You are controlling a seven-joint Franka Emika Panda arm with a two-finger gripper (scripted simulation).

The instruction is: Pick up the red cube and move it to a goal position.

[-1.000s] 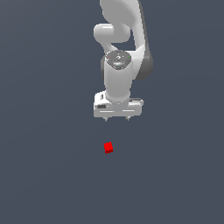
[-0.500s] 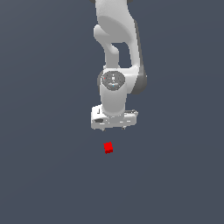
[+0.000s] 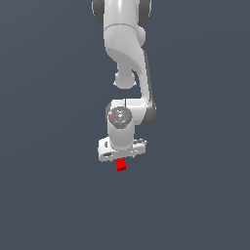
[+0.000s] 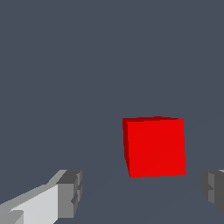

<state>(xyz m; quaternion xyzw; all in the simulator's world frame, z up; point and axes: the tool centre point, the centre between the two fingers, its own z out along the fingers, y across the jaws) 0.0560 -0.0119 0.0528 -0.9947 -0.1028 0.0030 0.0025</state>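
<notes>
In the exterior view, the gripper (image 3: 121, 157) has been lowered a long way over the past second. A second ago it hung well above the red cube (image 3: 121, 165), with clear grey floor between them; half a second ago that gap had narrowed; now the white gripper body is seen directly above the cube, and nearly the whole cube still shows beneath it. The arm's upper links have been folded forward and down to bring this about. The cube itself has not been moved: it rests on the floor (image 3: 44, 195) at the same spot as before. The fingertips cannot be made out here, being hidden behind the gripper body.

In the wrist view, the fingers are held apart, one grey pad (image 4: 70, 193) on one side and the other (image 4: 213, 190) at the opposite edge. The red cube (image 4: 154, 147) is seen in the gap between them, nearer the second pad and touched by neither. It stands square on the floor.

The descent is judged to be almost complete and the grasp not yet made. A small sideways correction may be needed before closing, since the cube lies off-centre in the gap. No goal marker can be seen in either view.
</notes>
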